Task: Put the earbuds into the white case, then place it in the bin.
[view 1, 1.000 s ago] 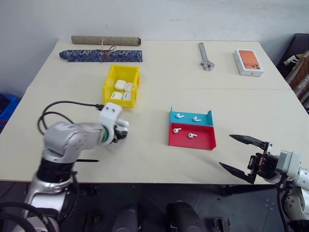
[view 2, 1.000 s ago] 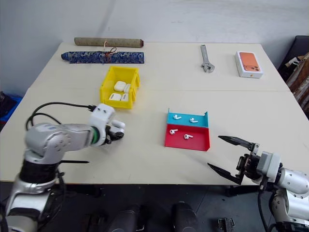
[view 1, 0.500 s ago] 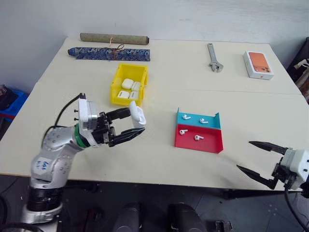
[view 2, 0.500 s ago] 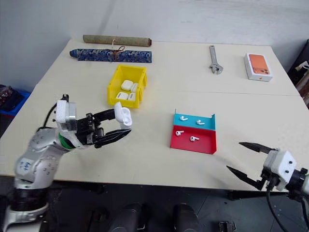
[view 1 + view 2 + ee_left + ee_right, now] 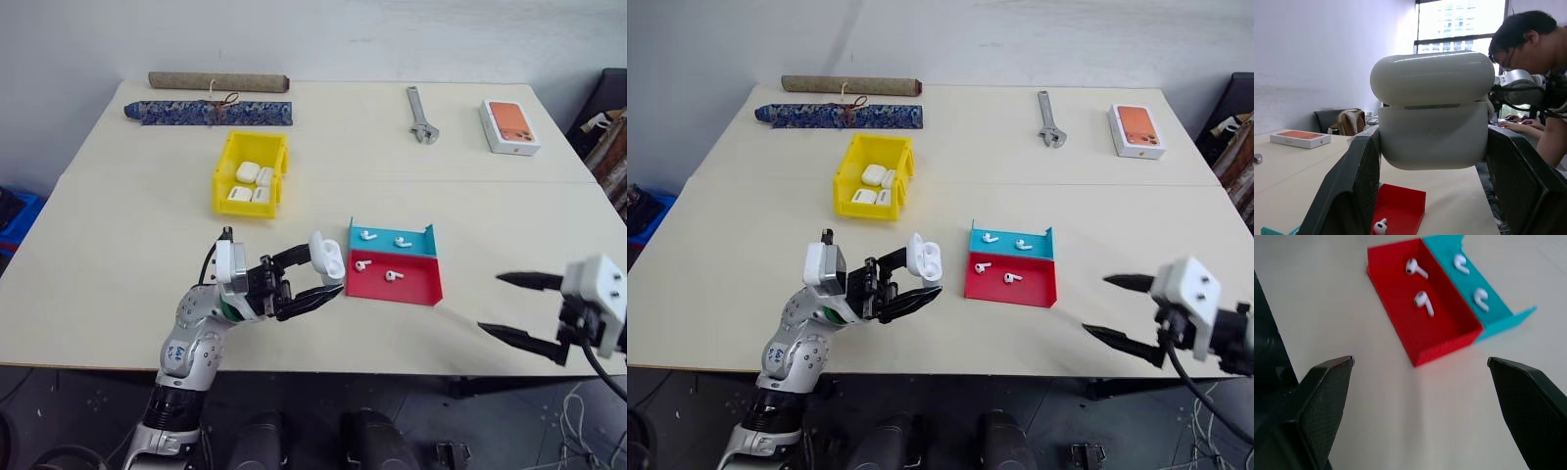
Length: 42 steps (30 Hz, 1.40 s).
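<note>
On the left of the tabletop (image 5: 118, 245), the yellow bin (image 5: 250, 174) sits toward the far side with several white cases already lying inside it. Nearer the front edge, the left end effector (image 5: 318, 279) is clamped on the white case (image 5: 326, 258), holding it up off the surface with its black fingers (image 5: 1352, 191) pressed against the case's two sides; the lid stands wide open, with the two earbud wells showing. The case hangs just beside the left end of the red-and-blue tray (image 5: 392, 287). That tray holds the earbuds (image 5: 378, 262): two in the blue half, two in the red half, all loose and untouched. Further right, the right end effector (image 5: 524, 308) hovers above the front edge with its fingers spread wide and nothing between them, pointed toward the tray; its wrist view looks straight at the red compartment.

The step in hand looks like the loading: case presented by the left arm, the earbuds not yet picked. The next move likely calls for the right end effector to descend onto one small earbud in the red half and pinch it by the stem. The pieces are tiny and glossy, so a slip is a fair risk, and the case needs its lid open and steady to receive them
</note>
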Motion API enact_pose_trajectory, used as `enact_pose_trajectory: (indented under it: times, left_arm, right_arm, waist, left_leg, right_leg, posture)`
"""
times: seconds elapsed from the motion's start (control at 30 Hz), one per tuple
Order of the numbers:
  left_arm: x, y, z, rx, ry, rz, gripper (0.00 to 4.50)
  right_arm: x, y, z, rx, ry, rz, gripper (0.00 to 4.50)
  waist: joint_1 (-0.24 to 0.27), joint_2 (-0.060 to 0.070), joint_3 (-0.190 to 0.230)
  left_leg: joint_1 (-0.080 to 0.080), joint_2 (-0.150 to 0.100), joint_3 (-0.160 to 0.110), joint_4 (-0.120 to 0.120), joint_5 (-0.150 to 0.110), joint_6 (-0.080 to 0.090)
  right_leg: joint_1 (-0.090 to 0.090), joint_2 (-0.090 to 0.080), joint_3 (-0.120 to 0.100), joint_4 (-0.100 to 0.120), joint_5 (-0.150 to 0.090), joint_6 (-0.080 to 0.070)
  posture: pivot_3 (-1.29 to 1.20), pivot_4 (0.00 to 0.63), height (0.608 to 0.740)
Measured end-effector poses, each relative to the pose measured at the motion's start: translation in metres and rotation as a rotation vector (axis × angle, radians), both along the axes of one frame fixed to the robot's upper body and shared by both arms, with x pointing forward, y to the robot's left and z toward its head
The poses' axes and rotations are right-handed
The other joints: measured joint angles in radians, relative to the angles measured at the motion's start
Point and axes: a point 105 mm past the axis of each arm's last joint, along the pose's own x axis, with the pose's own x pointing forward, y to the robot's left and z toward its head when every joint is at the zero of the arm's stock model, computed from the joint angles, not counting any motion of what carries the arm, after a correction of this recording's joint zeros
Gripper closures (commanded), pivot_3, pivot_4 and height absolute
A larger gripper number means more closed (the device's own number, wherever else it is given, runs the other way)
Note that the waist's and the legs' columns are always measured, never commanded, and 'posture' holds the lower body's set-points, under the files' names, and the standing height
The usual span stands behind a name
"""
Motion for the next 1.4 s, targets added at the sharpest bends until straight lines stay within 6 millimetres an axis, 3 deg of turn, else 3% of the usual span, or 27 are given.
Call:
enact_pose_trajectory:
  times: [0.07,0.17,0.33,0.57,0.73,1.17,1.4]
  left_arm:
    - [0.001,0.007,-0.005,0.025,0.0,-0.005,1.74]
    - [-0.002,0.011,-0.012,0.068,0.005,-0.039,1.74]
    - [0.0,0.015,-0.017,0.076,0.024,-0.022,1.74]
    - [-0.003,0.018,-0.024,0.083,0.052,-0.004,1.74]
    - [-0.006,0.017,-0.021,0.091,0.033,-0.006,1.74]
    - [-0.008,0.017,-0.024,0.099,0.04,0.023,1.74]
    - [-0.006,0.016,-0.019,0.103,0.016,0.022,1.74]
  right_arm:
    - [0.009,0.022,0.007,-0.037,0.024,0.054,0.0]
    - [0.021,0.05,0.002,-0.117,0.064,0.118,0.6]
    - [0.043,0.072,-0.014,-0.224,0.103,0.129,2.27]
    - [0.065,0.075,-0.037,-0.388,0.145,0.13,2.27]
    - [0.08,0.081,-0.039,-0.42,0.127,0.12,2.27]
    - [0.095,0.078,-0.046,-0.503,0.139,0.116,2.27]
    - [0.099,0.086,-0.051,-0.514,0.137,0.144,2.27]
  waist:
    - [-0.003,0.0,0.0]
    - [-0.003,0.0,0.0]
    - [-0.002,0.0,0.0]
    - [-0.003,0.0,0.0]
    - [-0.004,0.0,0.0]
    - [-0.006,0.0,0.0]
    - [-0.005,0.0,0.0]
  left_leg:
    - [0.0,0.0,-0.001,0.001,0.0,-0.001]
    - [-0.001,0.0,-0.001,0.001,0.0,-0.002]
    - [-0.007,0.0,-0.003,0.001,0.0,-0.001]
    - [-0.017,0.0,-0.004,0.004,0.0,-0.001]
    - [-0.017,0.0,-0.004,0.007,0.0,-0.001]
    - [-0.017,0.0,-0.004,0.008,0.0,-0.001]
    - [-0.017,0.0,-0.004,0.008,0.0,-0.001]
  right_leg:
    - [0.0,0.0,0.0,0.0,0.0,0.0]
    - [-0.002,-0.001,-0.001,-0.001,0.0,0.0]
    - [-0.003,-0.001,-0.002,-0.005,0.001,0.001]
    - [-0.014,-0.001,-0.005,-0.002,0.001,0.002]
    - [-0.015,-0.001,-0.005,0.002,0.001,0.002]
    - [-0.015,-0.002,-0.005,0.004,0.001,0.002]
    - [-0.015,-0.002,-0.005,0.004,0.001,0.002]
  posture:
    - [0.0,0.15,0.74]
    - [0.0,0.15,0.74]
    - [0.0,0.15,0.74]
    - [0.0,0.15,0.74]
    - [0.0,0.15,0.74]
    - [0.0,0.15,0.74]
    - [0.0,0.15,0.74]
